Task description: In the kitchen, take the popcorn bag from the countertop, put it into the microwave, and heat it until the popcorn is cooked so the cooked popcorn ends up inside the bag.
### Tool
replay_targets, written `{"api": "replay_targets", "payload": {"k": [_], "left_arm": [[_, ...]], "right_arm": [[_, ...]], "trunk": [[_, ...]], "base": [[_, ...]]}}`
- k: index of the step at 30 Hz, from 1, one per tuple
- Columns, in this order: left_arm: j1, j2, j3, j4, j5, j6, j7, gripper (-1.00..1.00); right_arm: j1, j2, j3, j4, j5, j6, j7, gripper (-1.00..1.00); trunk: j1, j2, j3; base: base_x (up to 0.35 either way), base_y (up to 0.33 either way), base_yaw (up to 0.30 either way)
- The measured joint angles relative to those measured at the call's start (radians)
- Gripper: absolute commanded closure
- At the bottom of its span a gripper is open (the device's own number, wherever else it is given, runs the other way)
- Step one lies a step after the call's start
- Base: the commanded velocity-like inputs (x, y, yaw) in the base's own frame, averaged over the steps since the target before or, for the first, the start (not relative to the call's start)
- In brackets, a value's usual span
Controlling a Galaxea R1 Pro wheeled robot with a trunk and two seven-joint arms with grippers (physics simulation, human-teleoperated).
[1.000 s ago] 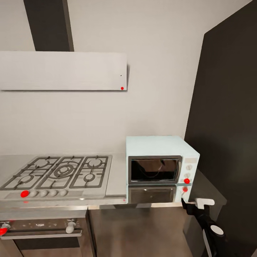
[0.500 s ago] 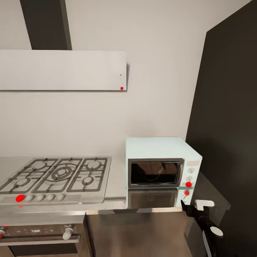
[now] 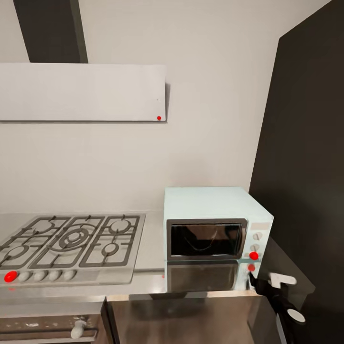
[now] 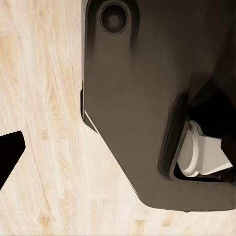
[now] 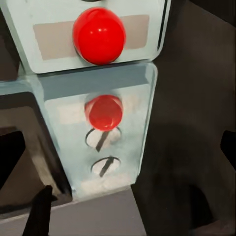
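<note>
The pale mint-blue microwave (image 3: 217, 224) stands on the grey countertop (image 3: 150, 248) with its dark glass door closed. Its knobs and red dot (image 3: 253, 255) are at the right. My right gripper (image 3: 267, 284) hangs open just off the microwave's lower right front corner. In the right wrist view the red dot (image 5: 98, 34) is close ahead, mirrored in the countertop, and the right gripper (image 5: 120, 152) has its fingertips (image 5: 10, 152) wide apart. The left gripper (image 4: 118, 152) points down at the floor, one fingertip (image 4: 10, 152) showing at each side edge. The popcorn bag is out of view.
A gas hob (image 3: 71, 239) lies left of the microwave under a flat white hood (image 3: 81, 93). A tall dark cabinet (image 3: 306, 167) rises at the right. The built-in oven (image 3: 48, 327) sits below the hob. The left wrist view looks onto light wood floor (image 4: 44, 123) and my dark base (image 4: 147, 98).
The whole head picture has shifted, so the camera has moved: hob and hood slid left, and the microwave sits lower. The right gripper stays by the microwave's lower right corner.
</note>
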Motion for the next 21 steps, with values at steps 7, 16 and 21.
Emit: {"api": "replay_targets", "payload": {"k": [7, 16, 21], "left_arm": [[0.0, 0.0, 0.0, 0.0, 0.0, 0.0, 0.0, -1.0], [0.0, 0.0, 0.0, 0.0, 0.0, 0.0, 0.0, -1.0], [-0.001, 0.0, 0.0, 0.0, 0.0, 0.0, 0.0, -1.0]], "right_arm": [[0.0, 0.0, -0.006, 0.0, 0.0, -0.002, -0.005, -1.0], [0.0, 0.0, -0.006, 0.0, 0.0, -0.003, -0.003, -1.0], [0.0, 0.0, -0.006, 0.0, 0.0, -0.003, -0.003, -1.0]], "trunk": [[-0.001, 0.0, 0.0], [0.0, 0.0, 0.0], [0.0, 0.0, 0.0]], "base": [[0.199, -0.046, 0.0], [0.073, -0.036, 0.0], [0.065, -0.034, 0.0]]}}
